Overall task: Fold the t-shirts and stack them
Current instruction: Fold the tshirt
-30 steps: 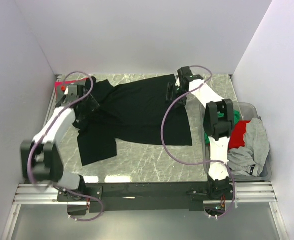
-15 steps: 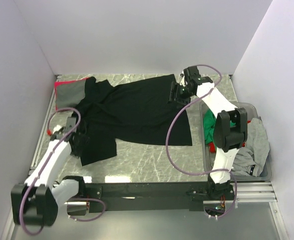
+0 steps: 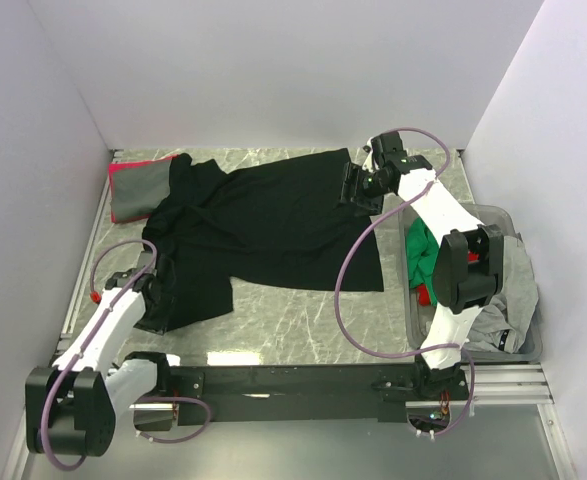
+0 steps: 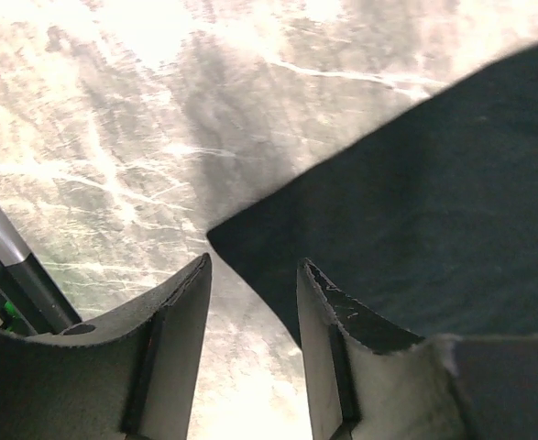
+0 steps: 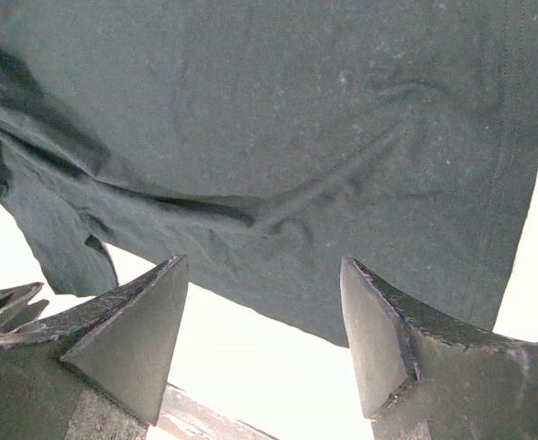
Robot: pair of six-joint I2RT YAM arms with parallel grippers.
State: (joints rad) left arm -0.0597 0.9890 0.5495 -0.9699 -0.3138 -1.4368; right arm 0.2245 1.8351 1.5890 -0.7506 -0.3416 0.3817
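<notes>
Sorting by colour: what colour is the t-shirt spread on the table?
The spread t-shirt is black, best seen from the top external view.

Bright, even overhead light, pale glare on the surface [image 3: 303, 320] toward its near edge, my left wrist view blown white up top, soft shadow across the marble, my right wrist view crisp on the black t-shirt [image 5: 278, 119], background washed out

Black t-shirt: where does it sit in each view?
Top external: black t-shirt spread across mid-table.
Left wrist: black t-shirt fills the right half, corner pointing left.
Right wrist: black t-shirt fills the upper frame.
Shared landmark: marble table bordering its edge.
</notes>
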